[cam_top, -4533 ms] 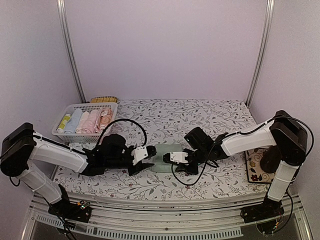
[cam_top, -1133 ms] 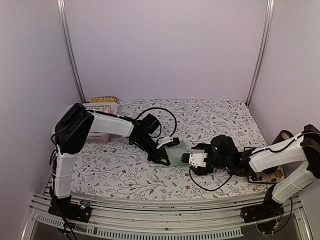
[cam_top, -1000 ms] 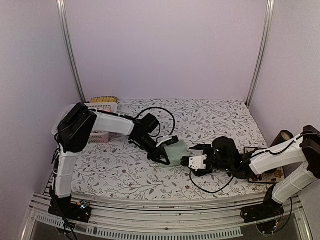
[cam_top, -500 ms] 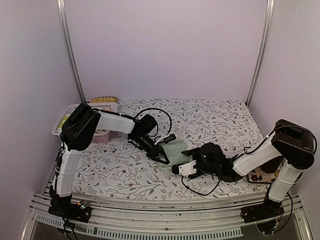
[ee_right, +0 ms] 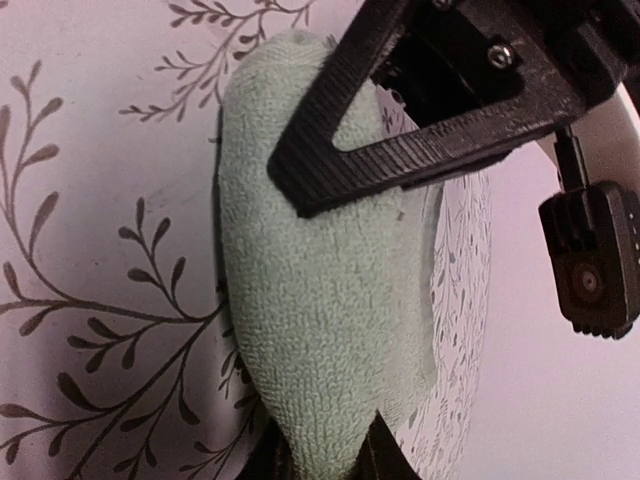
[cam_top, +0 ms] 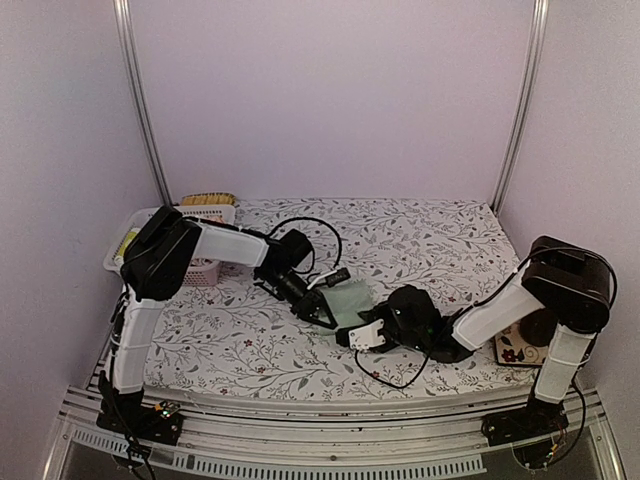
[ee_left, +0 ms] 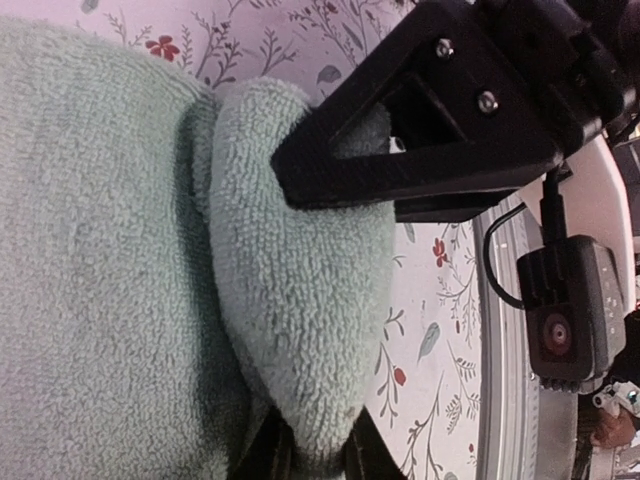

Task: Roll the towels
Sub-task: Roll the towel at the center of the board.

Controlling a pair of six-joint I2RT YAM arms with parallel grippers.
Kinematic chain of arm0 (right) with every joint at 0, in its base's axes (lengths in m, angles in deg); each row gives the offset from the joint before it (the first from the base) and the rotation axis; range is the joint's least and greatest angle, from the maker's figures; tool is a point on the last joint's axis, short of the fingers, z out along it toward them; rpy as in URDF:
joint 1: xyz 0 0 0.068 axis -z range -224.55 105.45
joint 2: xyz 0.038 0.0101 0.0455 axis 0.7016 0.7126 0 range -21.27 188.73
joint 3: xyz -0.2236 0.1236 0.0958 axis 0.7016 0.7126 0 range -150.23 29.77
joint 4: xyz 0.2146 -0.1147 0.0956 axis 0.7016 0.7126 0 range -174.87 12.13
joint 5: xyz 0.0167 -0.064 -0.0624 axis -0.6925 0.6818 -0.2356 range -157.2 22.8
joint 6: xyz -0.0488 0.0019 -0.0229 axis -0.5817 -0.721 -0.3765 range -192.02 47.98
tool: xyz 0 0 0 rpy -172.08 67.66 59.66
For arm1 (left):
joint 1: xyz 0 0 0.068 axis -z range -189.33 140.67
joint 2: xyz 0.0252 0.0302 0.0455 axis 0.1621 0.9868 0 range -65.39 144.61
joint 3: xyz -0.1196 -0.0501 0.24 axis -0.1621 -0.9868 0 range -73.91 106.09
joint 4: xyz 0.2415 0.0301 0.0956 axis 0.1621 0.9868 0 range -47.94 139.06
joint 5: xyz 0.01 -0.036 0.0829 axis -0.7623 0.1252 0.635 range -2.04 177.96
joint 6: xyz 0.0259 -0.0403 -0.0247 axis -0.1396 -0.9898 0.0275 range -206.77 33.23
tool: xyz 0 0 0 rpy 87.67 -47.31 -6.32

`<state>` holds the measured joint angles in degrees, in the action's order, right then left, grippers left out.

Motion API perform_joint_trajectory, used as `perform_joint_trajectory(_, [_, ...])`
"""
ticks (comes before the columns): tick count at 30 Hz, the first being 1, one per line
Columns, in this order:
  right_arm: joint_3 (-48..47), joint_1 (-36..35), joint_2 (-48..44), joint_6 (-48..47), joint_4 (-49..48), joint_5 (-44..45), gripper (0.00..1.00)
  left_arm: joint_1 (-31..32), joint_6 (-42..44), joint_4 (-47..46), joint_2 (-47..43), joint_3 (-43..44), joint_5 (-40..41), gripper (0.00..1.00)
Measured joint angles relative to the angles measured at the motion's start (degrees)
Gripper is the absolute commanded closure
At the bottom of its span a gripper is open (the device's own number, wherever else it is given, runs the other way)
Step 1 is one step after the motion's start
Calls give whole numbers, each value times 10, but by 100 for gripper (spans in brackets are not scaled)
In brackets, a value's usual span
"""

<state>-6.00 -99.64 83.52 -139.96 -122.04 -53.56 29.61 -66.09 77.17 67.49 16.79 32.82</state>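
Observation:
The pale mint towel (cam_top: 352,298) lies mid-table with its near edge folded into a thick lip. My left gripper (cam_top: 328,315) is shut on that lip, which shows squeezed between its fingers (ee_left: 262,458) in the left wrist view. My right gripper (cam_top: 346,335) faces it from the right and is shut on the same fold (ee_right: 320,330), close beside the left one. Each wrist view shows the other gripper's black finger pressed against the mint towel (ee_left: 120,280). A patterned tray lies at the right, partly hidden by the right arm.
A white lattice basket (cam_top: 196,212) holding rolled cloths stands at the back left, mostly behind the left arm. The table is covered by a floral cloth (cam_top: 430,240). A metal rail (cam_top: 320,425) runs along the near edge.
My right gripper has slid left to the towel's near edge and shut on the fold. The left gripper has come down, turned and closed.

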Motion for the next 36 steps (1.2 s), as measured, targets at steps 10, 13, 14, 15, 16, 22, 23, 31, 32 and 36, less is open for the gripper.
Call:
perform_joint_trajectory(10, [-34, 5, -15, 67, 94, -37, 93, 4, -7, -61, -116, -112, 66, 3])
perform_joint_trajectory(13, [-47, 9, -23, 90, 134, -54, 93, 5, -12, -98, -158, -165, 121, 3])
perform_joint_trajectory(14, [-52, 11, -27, 98, 150, -61, 93, 6, -13, -113, -177, -189, 139, 3])
perform_joint_trajectory(15, [-58, 12, -31, 106, 168, -71, 94, 8, -13, -130, -199, -214, 158, 3])
perform_joint_trajectory(16, [-62, 14, -35, 114, 182, -78, 93, 10, -13, -145, -221, -237, 173, 3])
perform_joint_trajectory(22, [-130, 24, -42, 158, 318, -142, 94, 45, -3, -295, -381, -392, 283, 3])
perform_joint_trajectory(23, [-145, 27, -42, 165, 341, -158, 94, 53, 2, -322, -400, -414, 301, 3])
perform_joint_trajectory(31, [-233, 47, -7, 215, 483, -243, 93, 142, 54, -455, -426, -506, 446, 3])
perform_joint_trajectory(32, [-240, 50, -2, 221, 493, -250, 93, 151, 61, -465, -426, -510, 460, 3])
perform_joint_trajectory(36, [-275, 61, 19, 242, 532, -280, 93, 189, 90, -508, -425, -524, 511, 3])
